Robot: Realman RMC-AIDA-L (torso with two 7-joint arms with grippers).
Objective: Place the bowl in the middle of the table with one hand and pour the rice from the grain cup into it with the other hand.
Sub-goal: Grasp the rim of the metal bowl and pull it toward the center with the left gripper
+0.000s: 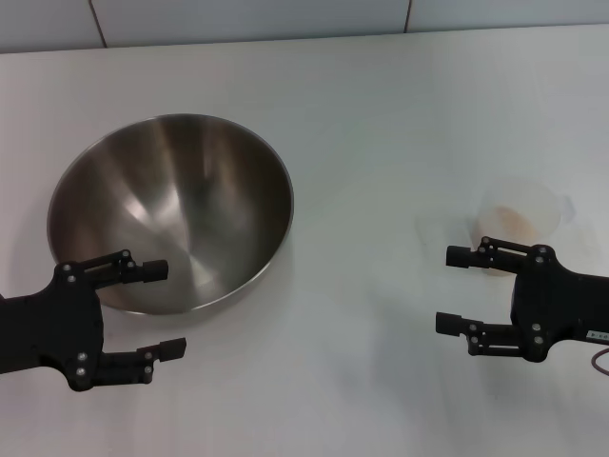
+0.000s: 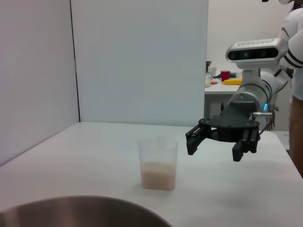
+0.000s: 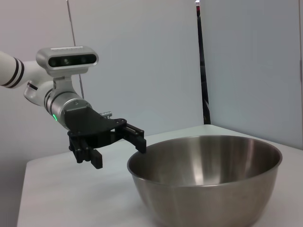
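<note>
Beside the bowl [image 1: 171, 211], left tool [image 1: 162, 309] open, apart

Plain white table [image 1: 381, 114], smooth and flat. Sitting right on it is a big stainless-steel bowl [image 1: 171, 209], upright. Well apart from the bowl, off to its right, there's a small translucent grain cup [image 1: 521, 221] standing upright too, with a pale layer of rice [image 2: 158, 175] filling roughly its bottom half.
</note>
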